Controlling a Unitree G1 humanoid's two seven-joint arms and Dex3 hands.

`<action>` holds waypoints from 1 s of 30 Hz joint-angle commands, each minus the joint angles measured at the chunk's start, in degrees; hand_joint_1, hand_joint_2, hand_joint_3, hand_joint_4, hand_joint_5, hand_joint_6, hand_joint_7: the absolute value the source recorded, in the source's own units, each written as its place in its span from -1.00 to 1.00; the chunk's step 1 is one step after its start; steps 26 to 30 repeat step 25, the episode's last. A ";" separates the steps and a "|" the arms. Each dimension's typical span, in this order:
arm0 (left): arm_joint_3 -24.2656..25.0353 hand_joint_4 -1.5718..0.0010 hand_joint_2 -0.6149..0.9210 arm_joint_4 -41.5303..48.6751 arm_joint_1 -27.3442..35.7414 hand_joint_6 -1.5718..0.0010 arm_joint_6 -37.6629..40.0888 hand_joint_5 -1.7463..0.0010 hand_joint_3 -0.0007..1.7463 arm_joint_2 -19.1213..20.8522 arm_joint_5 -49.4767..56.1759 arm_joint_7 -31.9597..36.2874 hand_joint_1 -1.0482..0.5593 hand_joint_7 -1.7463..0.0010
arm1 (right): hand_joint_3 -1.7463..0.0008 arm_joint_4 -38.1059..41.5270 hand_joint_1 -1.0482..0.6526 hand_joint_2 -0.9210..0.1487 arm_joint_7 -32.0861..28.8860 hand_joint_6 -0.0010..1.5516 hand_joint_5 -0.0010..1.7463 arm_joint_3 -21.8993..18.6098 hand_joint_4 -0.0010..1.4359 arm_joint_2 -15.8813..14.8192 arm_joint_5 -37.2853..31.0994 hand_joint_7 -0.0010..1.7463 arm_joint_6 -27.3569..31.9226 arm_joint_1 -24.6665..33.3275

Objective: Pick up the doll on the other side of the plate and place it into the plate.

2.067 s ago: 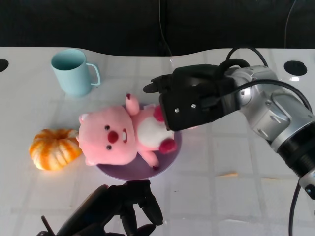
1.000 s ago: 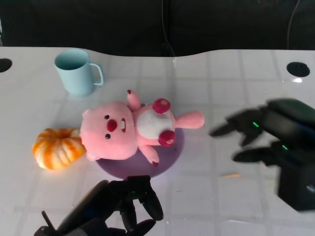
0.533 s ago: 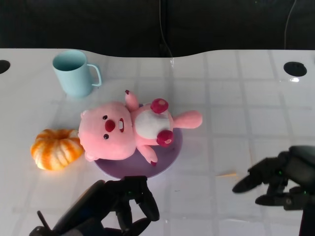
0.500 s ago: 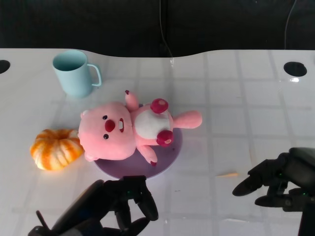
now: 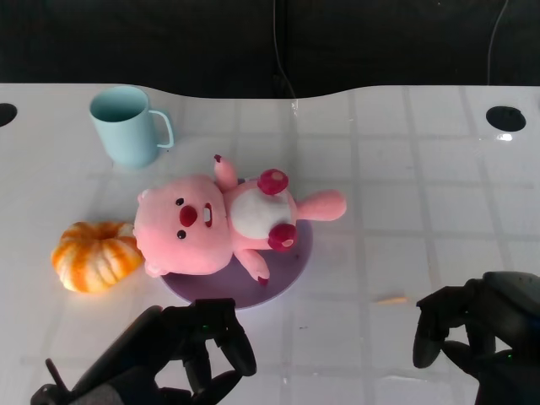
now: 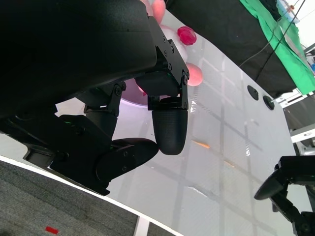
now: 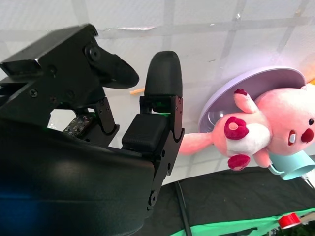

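**Doll lying across the plate, both hands low and empty**

Nearest the camera, at the table's front edge, the left hand is hovering with its fingers curled loosely downward and holding nothing. The left wrist view is showing those fingers bent over bare white tabletop, with nothing between them. Level with it on the other side, the right hand is sitting with its fingers curled in and apart, also gripping nothing; the right wrist view is showing one upright finger standing clear of the doll.

Just beyond the left hand, the purple plate is lying flat on the table. A pink doll is resting on its back across it, belly up. Its long axis is running crosswise: the big head is pointing away from the right hand and overhanging the plate's edge on that side, while the flat tail is sticking out past the rim towards the right hand's side. Between the plate and the right hand, a small orange sliver is lying on the white surface, with wide bare table around it.

Beside the doll's head, just touching or nearly so, an orange pumpkin is sitting. Farther off, past the doll's head, a pale blue mug is standing upright near the table's curved far edge, its handle facing the right hand's side.
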 commanded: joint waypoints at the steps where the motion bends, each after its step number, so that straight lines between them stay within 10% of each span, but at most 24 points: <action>1: 0.80 0.19 0.63 0.85 0.03 0.17 -0.19 -1.00 -0.01 1.01 -1.04 -0.74 0.08 -0.58 | -0.46 1.62 0.19 0.04 -1.17 0.21 0.86 0.26 0.28 -0.18 -0.06 0.36 -1.69 -0.70; 30: 0.95 0.17 0.69 3.13 -0.33 0.18 -2.39 -1.00 -0.11 1.23 -1.69 -0.78 0.05 -0.58 | -0.38 2.69 0.18 0.00 -0.96 0.13 0.91 0.86 0.24 -0.02 -0.22 0.46 -1.31 -1.56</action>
